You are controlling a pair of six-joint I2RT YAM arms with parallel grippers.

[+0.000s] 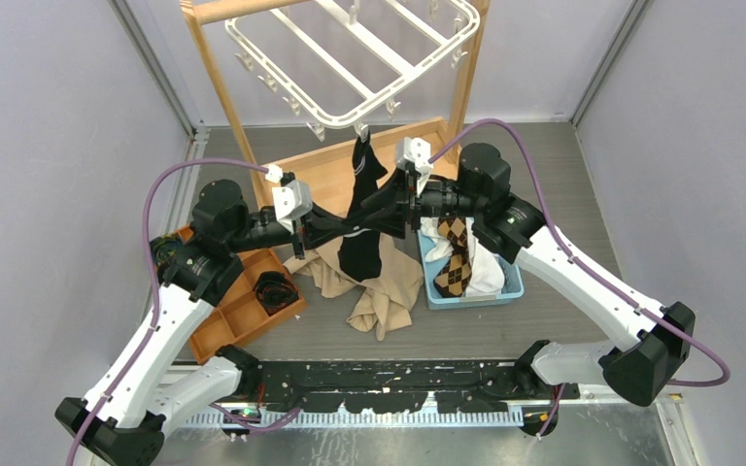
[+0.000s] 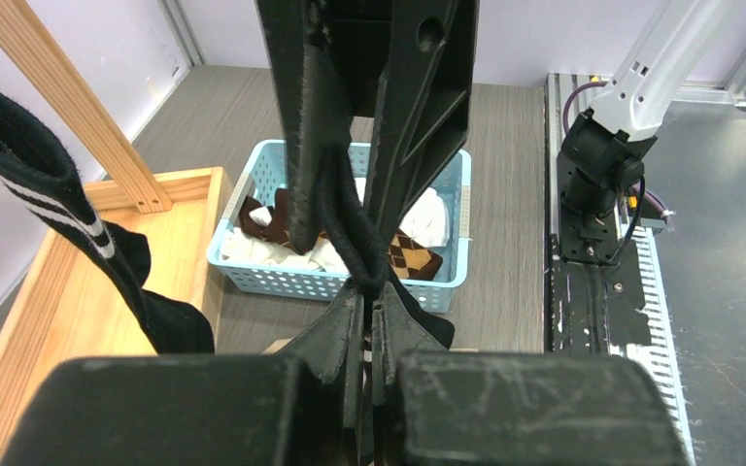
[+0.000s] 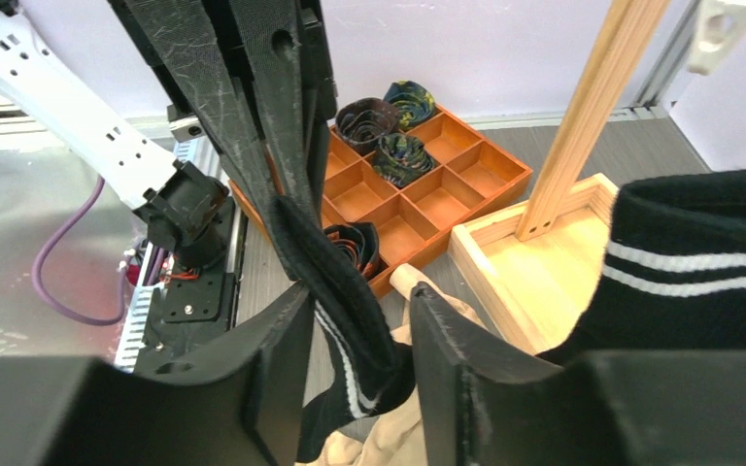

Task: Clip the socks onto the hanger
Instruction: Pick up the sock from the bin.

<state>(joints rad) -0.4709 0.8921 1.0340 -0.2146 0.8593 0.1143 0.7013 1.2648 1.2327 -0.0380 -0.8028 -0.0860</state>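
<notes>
**Item: 2 black socks, striped cuffs, 1 on the hanger and 1 held under it**

**Location.** One black sock [image 1: 360,209] hangs from the near rim of the hanger [image 1: 253,53]. Its cuff is up at 1 clip [image 1: 361,129] and the foot over the beige cloth [image 1: 389,291] below is the second sock's. Because the cuff stays up there unaided, I judge that the clip has it, though no view shows the bite.

**Left gripper [image 1: 342,231].** Clamped tight on the second sock's cuff end, with the fabric pinched flat between both fingers. I hold it there to pass the sock to my right gripper.

**Right gripper [image 1: 374,216].** The jaws are parted and straddle the same stretch of sock, nose to nose with my left. The wrist view shows a gap beside the cloth, so this hand grips nothing. I judge it is placed for a handover or a second hold nearer the free end.

**Remaining stock.** 1 brown argyle sock [image 1: 455,257] lies on white ones in the blue basket [image 1: 515,286] at my right, unclipped. The other clips in view carry nothing.

**Other fittings.** The wooden stand [image 1: 216,68] carries the hanger. The orange tray [image 1: 238,316] sits at my left.

**Status.** At most 1 sock is hung, and the task is at an early stage.
</notes>
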